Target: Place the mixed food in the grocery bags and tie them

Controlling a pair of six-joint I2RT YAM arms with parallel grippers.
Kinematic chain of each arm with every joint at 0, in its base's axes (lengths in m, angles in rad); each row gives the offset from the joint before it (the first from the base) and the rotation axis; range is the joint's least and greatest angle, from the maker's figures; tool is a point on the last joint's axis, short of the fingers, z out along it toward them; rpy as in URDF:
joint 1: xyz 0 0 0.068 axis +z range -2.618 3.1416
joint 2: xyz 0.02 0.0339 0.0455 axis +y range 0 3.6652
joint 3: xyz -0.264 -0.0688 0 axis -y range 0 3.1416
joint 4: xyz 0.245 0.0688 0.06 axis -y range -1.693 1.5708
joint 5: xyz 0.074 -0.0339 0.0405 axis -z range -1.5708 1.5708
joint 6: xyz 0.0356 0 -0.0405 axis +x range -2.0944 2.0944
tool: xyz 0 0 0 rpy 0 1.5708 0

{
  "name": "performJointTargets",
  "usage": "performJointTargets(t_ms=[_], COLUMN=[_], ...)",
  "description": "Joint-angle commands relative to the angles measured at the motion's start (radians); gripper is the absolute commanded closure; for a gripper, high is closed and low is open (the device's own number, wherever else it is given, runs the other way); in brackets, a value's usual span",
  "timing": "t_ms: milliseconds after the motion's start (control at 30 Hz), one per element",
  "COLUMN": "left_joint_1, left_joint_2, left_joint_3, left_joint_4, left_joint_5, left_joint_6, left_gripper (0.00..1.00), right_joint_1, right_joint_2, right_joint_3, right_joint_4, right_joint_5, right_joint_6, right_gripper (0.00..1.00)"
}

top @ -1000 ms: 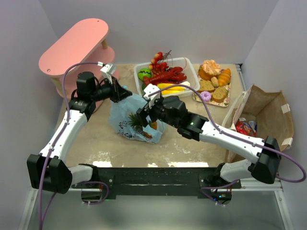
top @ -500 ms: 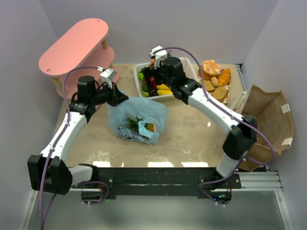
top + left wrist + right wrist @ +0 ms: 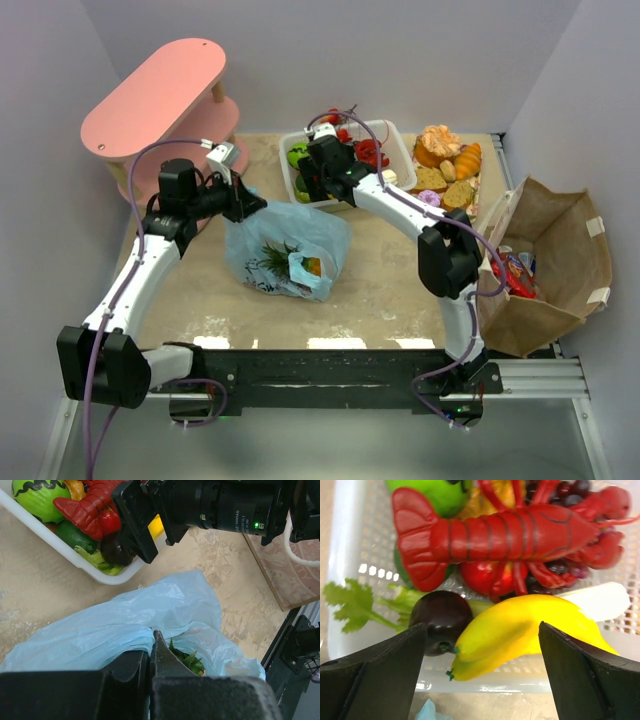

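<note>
Right claw (image 3: 480,647) is wide open with nothing in it, hanging over the near end of the white basket (image 3: 347,555) at the back of the table (image 3: 390,290). Yellow banana (image 3: 530,630) lies straight between its two fingers, lengthwise across the gap, stem end toward the finger on the left of the wrist view; can't tell if either finger touches it. Dark plum (image 3: 441,614) is just beside the banana's stem end, right at that same finger's tip. Red lobster (image 3: 510,532) lies just beyond the banana, further into the basket and past the fingertips, on top of a red fruit and dark grapes. Green fruit (image 3: 432,490) is by the lobster's tail, and a leafy sprig (image 3: 350,605) is on the basket's left side. Left claw (image 3: 150,652) is pinched fully shut on the rim of the blue bag (image 3: 125,622), holding that edge up. The bag sits mid-table just in front of the basket, near the right claw but not touching it. Pineapple (image 3: 272,258) is already inside the bag, showing through the plastic with something orange next to it. Brown paper bag (image 3: 560,245) stands at the table's right edge, well apart from both claws, with red packets (image 3: 512,268) inside. Tray of bread (image 3: 445,180) is right of the basket, pink shelf (image 3: 160,95) back left.
</note>
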Motion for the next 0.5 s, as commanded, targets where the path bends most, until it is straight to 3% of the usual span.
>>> performJointTargets(t_ms=[0,467], left_joint_1=[0.013,0.016], left_joint_2=[-0.028,-0.028], left_joint_3=[-0.014,-0.025], left_joint_4=[0.046,0.066], left_joint_5=[0.036,0.062], left_joint_6=[-0.003,-0.018], left_gripper=[1.00,1.00], right_joint_1=[0.033,0.080], right_joint_2=[-0.015,0.142], right_joint_3=[0.043,0.161], right_joint_4=[-0.017,-0.072], right_joint_5=[0.244,0.547], right_joint_6=[0.091,0.157], right_gripper=[0.04,0.02])
